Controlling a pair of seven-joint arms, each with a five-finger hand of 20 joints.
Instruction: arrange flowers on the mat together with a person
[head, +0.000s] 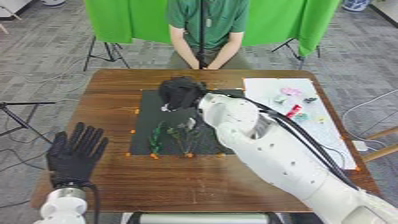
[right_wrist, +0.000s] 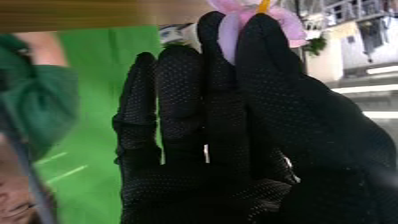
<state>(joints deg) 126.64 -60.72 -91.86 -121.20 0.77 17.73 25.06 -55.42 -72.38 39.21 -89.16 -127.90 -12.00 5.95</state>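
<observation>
Flowers: pink one (right_wrist: 290, 27) is pinched btwn thumb & fingertips of the R hand (head: 180, 92), which is above the dark mat's (head: 147, 117) far L part. Green stem (head: 156, 139) lies on the mat's near L part, thin stems (head: 186, 140) just R of it.

On the white sheet (head: 265, 85), R side of table (head: 124, 177): another pink bloom (head: 290, 92), a red item (head: 294, 111), a pale green bloom (head: 301, 117), a small dark item (head: 309, 100).

In the way: R arm (head: 271, 157) w/ black cables (head: 311, 145) runs diag. over the mat's R side & part of the sheet, hiding what's under.

L hand (head: 73, 160), fingers straight & spread, is at the table's L side, well apart from the mat.

Around: orange bits (head: 155, 156) along mat edges; green cloth (head: 115, 20) behind table, tripod (head: 105, 57) far L, another tripod (head: 22, 104) at L edge of view.
</observation>
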